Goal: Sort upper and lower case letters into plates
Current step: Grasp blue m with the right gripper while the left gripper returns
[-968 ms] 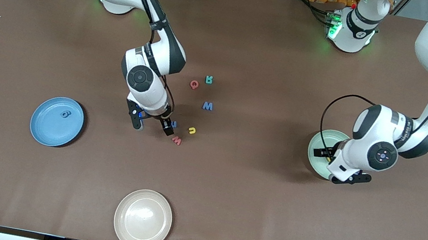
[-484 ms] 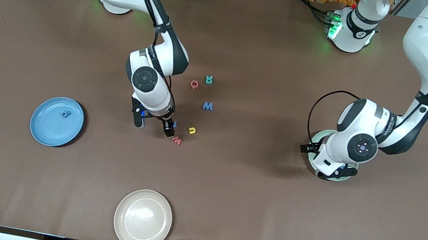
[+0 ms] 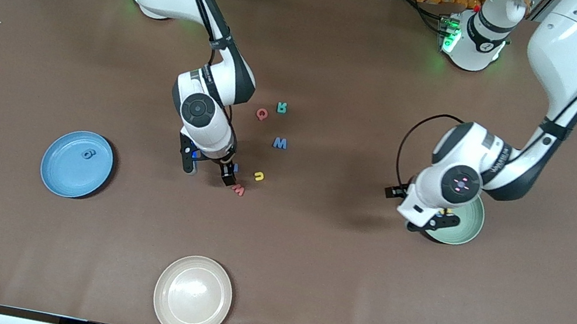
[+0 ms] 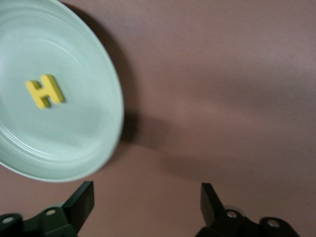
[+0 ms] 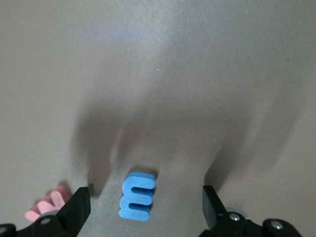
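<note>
While the right hand (image 5: 143, 210) stands spread astride the blue letter (image 5: 138, 195) on the worktop (image 3: 307, 260), centre it, lower, then pinch, sparing the pink letter (image 5: 47, 206) at the blue letter's 9 o'clock in the right wrist view. Left hand (image 4: 143, 205), spread and empty, hovers just beside the green plate (image 4: 98, 148) holding the yellow H (image 4: 45, 91).

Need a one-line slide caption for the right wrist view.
Right tool open, straddling a blue letter on the brown table, pink letter beside it.

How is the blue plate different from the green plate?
The blue plate is sky blue and holds a small blue letter; the green plate is pale green and holds a yellow H. The blue plate lies uncovered; the left gripper partly hides the green plate. Both are round and shallow.
</note>
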### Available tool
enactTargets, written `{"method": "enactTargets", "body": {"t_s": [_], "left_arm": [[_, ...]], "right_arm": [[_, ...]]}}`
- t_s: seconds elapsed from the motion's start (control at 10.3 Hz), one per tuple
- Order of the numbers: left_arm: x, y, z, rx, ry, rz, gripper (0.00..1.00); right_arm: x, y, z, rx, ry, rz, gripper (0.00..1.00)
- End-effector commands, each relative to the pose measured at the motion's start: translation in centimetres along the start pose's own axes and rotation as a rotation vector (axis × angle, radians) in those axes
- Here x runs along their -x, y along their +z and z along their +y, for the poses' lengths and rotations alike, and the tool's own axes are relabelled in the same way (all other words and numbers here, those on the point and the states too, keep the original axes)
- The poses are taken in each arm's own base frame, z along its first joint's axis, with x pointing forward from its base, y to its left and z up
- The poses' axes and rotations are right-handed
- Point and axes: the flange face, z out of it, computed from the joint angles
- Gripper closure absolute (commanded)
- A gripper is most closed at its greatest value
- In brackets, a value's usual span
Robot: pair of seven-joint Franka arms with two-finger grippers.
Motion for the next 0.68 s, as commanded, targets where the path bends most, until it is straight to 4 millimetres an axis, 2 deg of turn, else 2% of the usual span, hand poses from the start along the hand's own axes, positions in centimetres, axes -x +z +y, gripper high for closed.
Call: {"method": "enactTargets", "body": {"t_s": [0.0,0.1,0.19,0.29,0.39,0.58], "left_arm": [[0.9,-0.4,2.3,0.012,-0.052,0.008,0.09],[1.7,-0.5,3.6,0.014,-0.063,0.011,0.1],[2.2,-0.5,4.4,0.014,-0.093,0.014,0.12],[2.8,-0.4,5.3,0.014,-0.119,0.016,0.13],[3.2,-0.2,5.8,0.013,-0.15,0.014,0.14],[4.6,-0.6,8.3,0.033,-0.212,0.008,0.14]], "right_arm": [[0.5,0.6,-0.2,-0.006,0.018,0.005,0.0],[0.5,0.5,-0.3,-0.009,0.015,0.006,0.0],[1.0,0.6,-0.1,-0.007,-0.008,0.017,0.54],[1.0,0.7,0.0,-0.007,-0.021,0.027,1.0],[1.0,0.8,0.1,-0.006,-0.034,0.036,1.0],[1.0,0.8,0.1,-0.007,-0.046,0.043,1.0]]}}
